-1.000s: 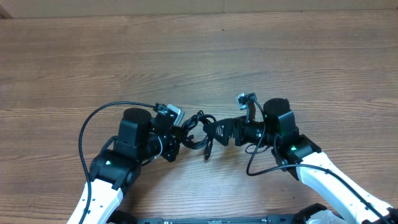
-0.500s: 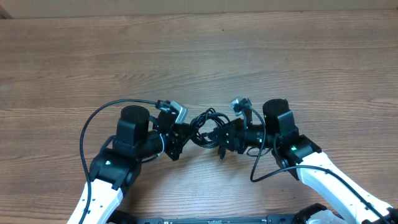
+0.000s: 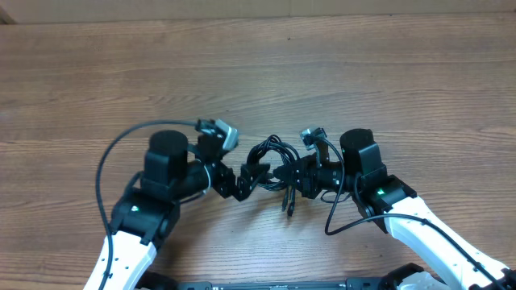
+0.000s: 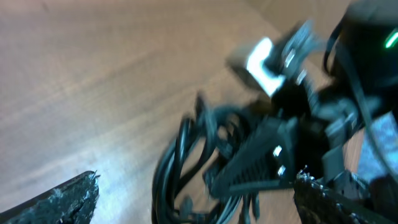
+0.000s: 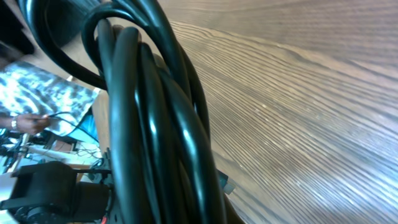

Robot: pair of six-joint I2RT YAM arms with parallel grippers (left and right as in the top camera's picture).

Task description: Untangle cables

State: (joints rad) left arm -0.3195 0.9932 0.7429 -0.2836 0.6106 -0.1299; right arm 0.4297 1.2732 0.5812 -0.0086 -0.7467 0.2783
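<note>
Pinching: the right gripper has its fingers closed on the black cables.
Right wrist view: the cables fill the left-centre of the frame as thick, glossy strands running side by side right against the camera; the fingers themselves cannot be made out there.
Left side: the left gripper sits just beside the bundle, facing the right gripper across it.
Left fingers: spread wide, one finger at each lower corner of the left wrist view, with the cable loops lying ahead between them; whether they touch is unclear in the blur.
Cables: bunched in tangled loops between the two grippers, over the near middle of the wooden surface.
Loose ends: two short strands trail from the bundle toward the near edge, below the right gripper.
</note>
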